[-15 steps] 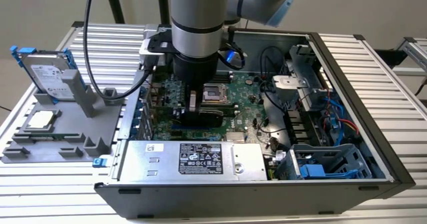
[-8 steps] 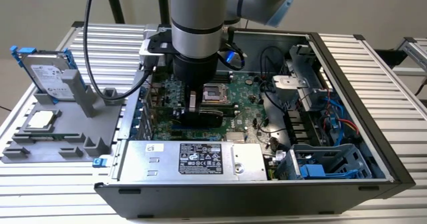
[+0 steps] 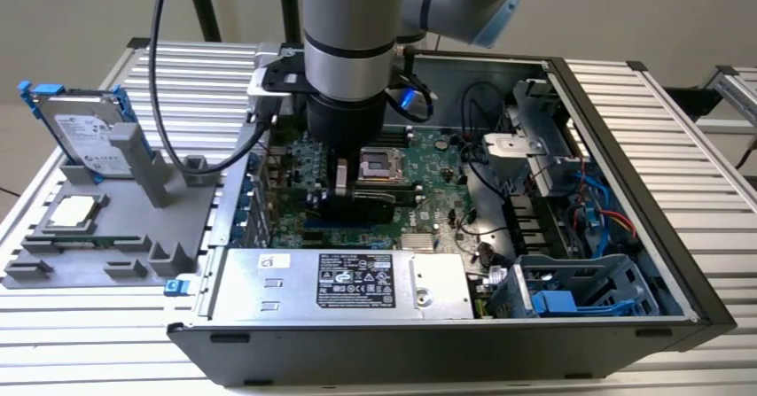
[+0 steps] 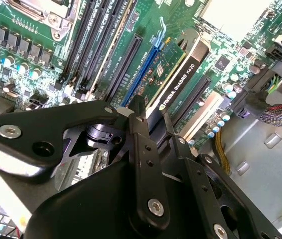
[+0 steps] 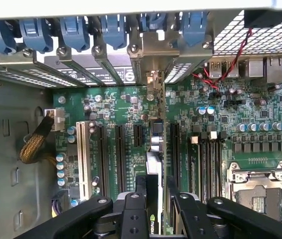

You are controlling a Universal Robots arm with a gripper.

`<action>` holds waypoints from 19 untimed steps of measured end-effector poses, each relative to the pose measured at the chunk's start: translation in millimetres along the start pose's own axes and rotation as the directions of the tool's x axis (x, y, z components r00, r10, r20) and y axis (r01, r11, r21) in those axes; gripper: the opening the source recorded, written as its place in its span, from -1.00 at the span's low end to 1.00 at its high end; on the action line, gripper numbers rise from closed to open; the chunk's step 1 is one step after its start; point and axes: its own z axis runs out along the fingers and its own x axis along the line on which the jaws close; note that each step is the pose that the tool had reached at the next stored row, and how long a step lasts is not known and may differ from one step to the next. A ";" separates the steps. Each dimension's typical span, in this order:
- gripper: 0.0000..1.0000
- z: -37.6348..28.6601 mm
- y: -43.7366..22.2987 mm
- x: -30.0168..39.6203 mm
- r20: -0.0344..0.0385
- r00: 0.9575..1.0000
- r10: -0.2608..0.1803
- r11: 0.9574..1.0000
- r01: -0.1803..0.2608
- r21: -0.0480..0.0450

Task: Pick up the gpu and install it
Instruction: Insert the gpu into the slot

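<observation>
Second wrist view: thin black-edged gpu stands edge-on.

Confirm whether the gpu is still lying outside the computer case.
No, in the second wrist view the gpu stands on edge over the motherboard slots inside the case, clamped in the tool.

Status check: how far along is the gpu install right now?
Pickup looks done: the gpu is in the gripper, inside the open computer case. In hand: both wrist views show the card standing edge-down over the motherboard's expansion slots, its bracket toward the rear openings. Left: whether it is fully seated cannot be told.
</observation>
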 end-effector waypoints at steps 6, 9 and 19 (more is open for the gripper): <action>-1.00 0.5 0.7 -1.1 0.000 1.000 0.000 1.000 0.000 0.000; -1.00 2.0 1.4 -1.1 0.000 1.000 0.000 1.000 0.000 0.000; -1.00 4.2 3.9 -1.5 0.000 1.000 -0.001 1.000 0.001 0.000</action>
